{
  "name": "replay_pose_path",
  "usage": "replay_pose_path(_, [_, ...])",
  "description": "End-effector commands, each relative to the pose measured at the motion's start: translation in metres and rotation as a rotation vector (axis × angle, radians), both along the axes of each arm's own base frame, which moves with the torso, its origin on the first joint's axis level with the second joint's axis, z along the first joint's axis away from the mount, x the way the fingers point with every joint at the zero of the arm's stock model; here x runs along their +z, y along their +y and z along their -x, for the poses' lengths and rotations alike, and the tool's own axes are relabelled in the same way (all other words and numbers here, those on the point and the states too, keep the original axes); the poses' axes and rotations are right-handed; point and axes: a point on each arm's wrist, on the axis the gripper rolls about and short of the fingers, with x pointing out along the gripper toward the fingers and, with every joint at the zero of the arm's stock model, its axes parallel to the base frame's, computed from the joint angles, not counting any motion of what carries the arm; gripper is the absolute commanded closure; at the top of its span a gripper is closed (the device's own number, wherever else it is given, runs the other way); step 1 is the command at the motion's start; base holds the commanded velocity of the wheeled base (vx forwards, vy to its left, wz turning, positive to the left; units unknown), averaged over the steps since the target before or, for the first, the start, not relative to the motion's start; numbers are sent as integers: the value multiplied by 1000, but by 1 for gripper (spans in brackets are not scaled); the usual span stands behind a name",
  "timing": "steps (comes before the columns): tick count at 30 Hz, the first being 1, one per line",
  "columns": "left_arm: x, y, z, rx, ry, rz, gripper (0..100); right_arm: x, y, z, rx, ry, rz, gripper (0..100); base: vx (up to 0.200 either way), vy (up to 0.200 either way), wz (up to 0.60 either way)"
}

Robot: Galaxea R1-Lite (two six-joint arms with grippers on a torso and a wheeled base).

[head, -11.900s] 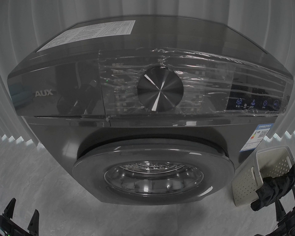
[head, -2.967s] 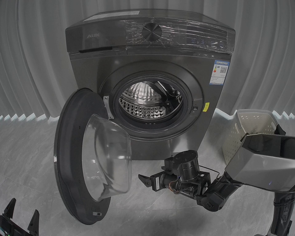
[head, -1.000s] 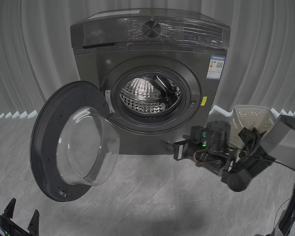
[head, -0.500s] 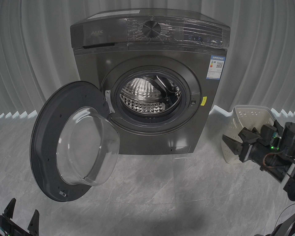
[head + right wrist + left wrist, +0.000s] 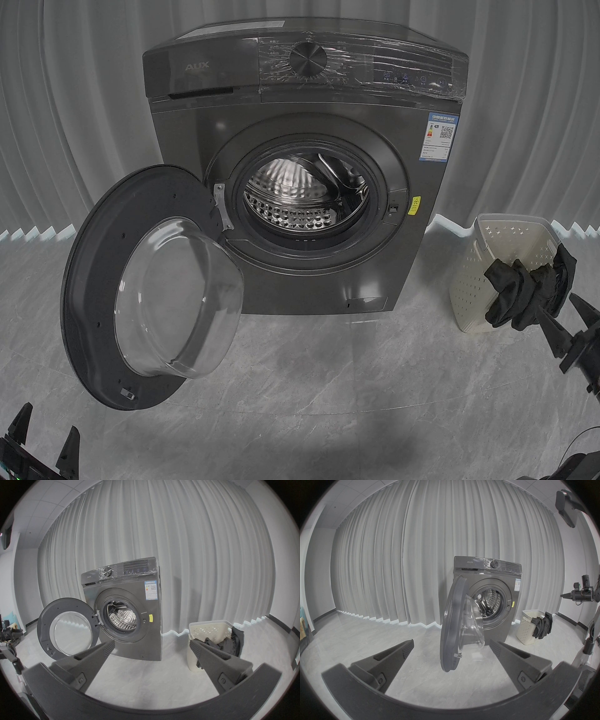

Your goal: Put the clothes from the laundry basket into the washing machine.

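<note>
A grey washing machine [image 5: 294, 94] stands before me, its round door [image 5: 112, 287] swung wide to the left and the steel drum [image 5: 300, 194] bare inside. To its right on the floor sits a cream laundry basket [image 5: 484, 275] with dark clothes [image 5: 525, 290] draped over its front rim. My right gripper [image 5: 572, 325] hangs open just right of and below the clothes, holding nothing. My left gripper [image 5: 44, 434] rests open at the lower left, far from the machine. The basket [image 5: 212, 630] and clothes [image 5: 229, 644] also lie ahead in the right wrist view.
Pale pleated curtains [image 5: 62, 125] run behind the machine. The open door juts out over the grey tiled floor [image 5: 325, 387] on the left. Open floor lies between the machine front and me.
The machine door went from shut to wide open, and the camera backed away. Over the last second my right arm swung right, from the machine's front to beside the basket.
</note>
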Motion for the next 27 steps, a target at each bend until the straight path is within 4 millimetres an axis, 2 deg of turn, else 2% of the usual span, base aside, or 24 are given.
replay_pose_path(1, [-5, 0, 0, 1, -2, 0, 0, -9, -12, 44, -51, -67, 15, 0, 0, 0, 0])
replay_pose_path(8, [-5, 0, 0, -1, -2, 0, 0, -37, -18, 91, -90, -68, 10, 0, 0, 0, 0])
replay_pose_path(11, [-5, 0, 0, 1, -2, 0, 0, -47, -19, 103, -106, -81, 10, 0, 0, 0, 0])
replay_pose_path(17, [-5, 0, 0, 1, -2, -3, 0, -64, -19, 115, -97, -71, 17, 0, 0, 0, 0])
replay_pose_path(24, [-5, 0, 0, -1, -2, 0, 0, -75, -17, 119, -96, -31, 49, 0, 0, 0, 0])
replay_pose_path(26, [-5, 0, 0, 1, -2, 2, 0, -75, -17, 119, -110, -39, 48, 0, 0, 0, 0])
replay_pose_path(27, [-5, 0, 0, -1, -2, 2, 0, -80, -19, 119, -173, 16, 40, 0, 0, 0, 0])
